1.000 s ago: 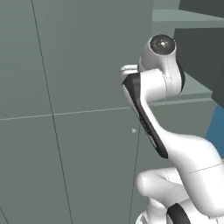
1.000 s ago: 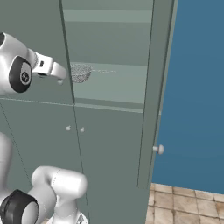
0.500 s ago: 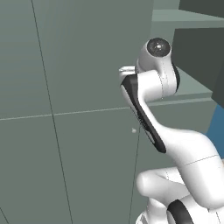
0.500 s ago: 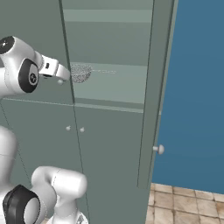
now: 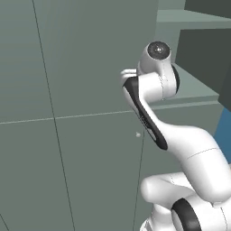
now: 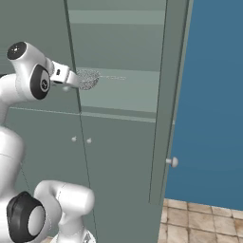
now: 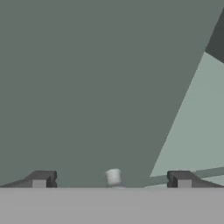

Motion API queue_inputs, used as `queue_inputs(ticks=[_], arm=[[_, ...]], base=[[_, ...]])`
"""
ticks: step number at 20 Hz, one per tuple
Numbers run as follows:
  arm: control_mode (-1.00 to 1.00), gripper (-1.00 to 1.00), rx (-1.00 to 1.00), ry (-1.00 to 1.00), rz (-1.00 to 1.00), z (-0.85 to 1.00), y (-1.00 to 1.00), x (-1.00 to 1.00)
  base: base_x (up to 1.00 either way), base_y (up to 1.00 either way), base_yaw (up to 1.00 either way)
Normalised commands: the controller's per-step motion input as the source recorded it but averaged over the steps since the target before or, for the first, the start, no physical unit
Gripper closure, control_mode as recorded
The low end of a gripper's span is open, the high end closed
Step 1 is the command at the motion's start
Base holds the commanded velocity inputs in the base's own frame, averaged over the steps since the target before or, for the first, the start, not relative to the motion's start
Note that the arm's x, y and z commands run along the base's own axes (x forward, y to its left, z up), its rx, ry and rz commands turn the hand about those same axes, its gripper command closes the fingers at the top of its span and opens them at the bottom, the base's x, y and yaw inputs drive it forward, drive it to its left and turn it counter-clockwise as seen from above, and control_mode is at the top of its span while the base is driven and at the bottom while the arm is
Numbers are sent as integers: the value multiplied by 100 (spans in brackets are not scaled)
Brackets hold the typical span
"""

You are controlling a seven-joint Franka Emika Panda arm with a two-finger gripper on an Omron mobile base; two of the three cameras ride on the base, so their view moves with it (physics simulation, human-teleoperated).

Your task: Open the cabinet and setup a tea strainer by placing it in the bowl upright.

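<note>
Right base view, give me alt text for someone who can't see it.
A white robot arm reaches its end effector toward the left door's knob, near a silver mesh tea strainer on a shelf inside a tall grey-green cabinet. The right cabinet door stands swung open, a round knob on it, with a blue wall and tiled floor beyond.

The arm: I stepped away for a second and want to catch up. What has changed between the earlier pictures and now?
The arm's upper joint has swung a little lower and further toward the cabinet; the gripper has taken hold of nothing, jaws wide apart either side of a small knob. The tea strainer lies on the shelf as before, and the right-hand door stands open as it did.
</note>
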Motion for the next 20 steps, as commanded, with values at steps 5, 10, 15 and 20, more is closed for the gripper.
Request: queue_inputs(ticks=[5,10,15,20], arm=[[-100,-100,0,8,0,-25,0,20],[-100,-100,0,9,0,-35,0,7],[-100,-100,0,2,0,-38,0,0],[-100,-100,0,-1,0,-28,-4,0]], base=[[0,0,0],[0,0,0],[0,0,0],[0,0,0]])
